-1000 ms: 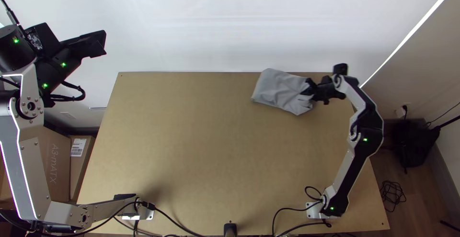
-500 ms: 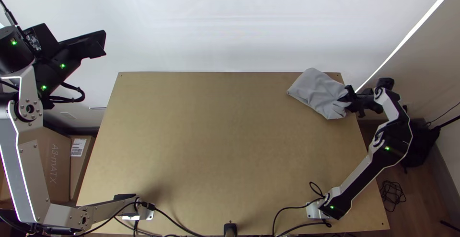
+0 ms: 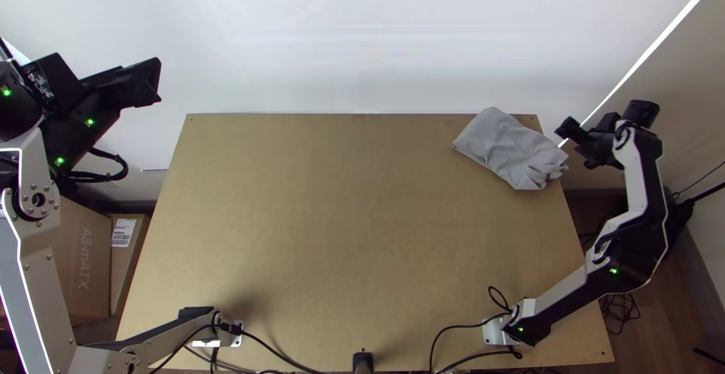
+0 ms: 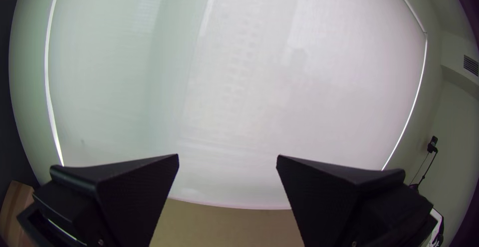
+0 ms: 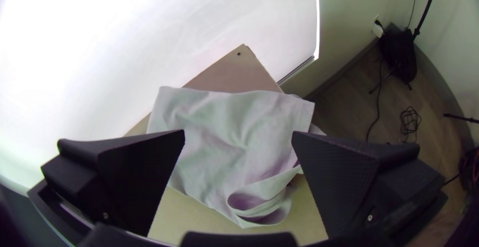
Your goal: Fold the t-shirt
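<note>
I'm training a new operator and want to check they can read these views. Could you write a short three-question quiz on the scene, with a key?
1. Multiple choice: Near which corner of the table, as seen from the arms' bases, does the t-shirt lie?
a) near left
b) far right
c) far left

2. True or false: The t-shirt is spread out fully, with both sleeves flat to the sides.

3. Fill in the missing word: The left gripper and the right gripper both have their jaws ____.

Key: 1. b; 2. false; 3. open
</note>
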`<state>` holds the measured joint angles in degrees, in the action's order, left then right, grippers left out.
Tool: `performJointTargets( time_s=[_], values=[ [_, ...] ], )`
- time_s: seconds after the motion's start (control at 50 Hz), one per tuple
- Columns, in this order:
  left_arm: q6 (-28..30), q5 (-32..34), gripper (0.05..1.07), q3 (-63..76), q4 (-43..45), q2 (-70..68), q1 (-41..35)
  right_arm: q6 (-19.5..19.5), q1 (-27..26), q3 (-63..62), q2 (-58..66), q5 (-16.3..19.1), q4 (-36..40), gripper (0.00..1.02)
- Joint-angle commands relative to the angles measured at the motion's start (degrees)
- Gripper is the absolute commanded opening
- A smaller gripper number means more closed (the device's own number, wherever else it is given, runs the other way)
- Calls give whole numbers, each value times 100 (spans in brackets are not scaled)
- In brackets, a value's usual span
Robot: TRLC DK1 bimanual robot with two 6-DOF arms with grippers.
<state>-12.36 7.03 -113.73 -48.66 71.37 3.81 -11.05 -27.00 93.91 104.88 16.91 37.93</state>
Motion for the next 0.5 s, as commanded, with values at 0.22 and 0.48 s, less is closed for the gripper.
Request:
performJointTargets(
  time_s=[0.22, 0.48],
  values=[
    [146, 97, 102, 194, 103, -335, 234, 973, 846, -1138, -99, -1409, -726, 99],
    [155, 563, 102, 281, 120, -440, 717, 1579, 872, -1780, -117, -2649, -1324, 99]
  ],
)
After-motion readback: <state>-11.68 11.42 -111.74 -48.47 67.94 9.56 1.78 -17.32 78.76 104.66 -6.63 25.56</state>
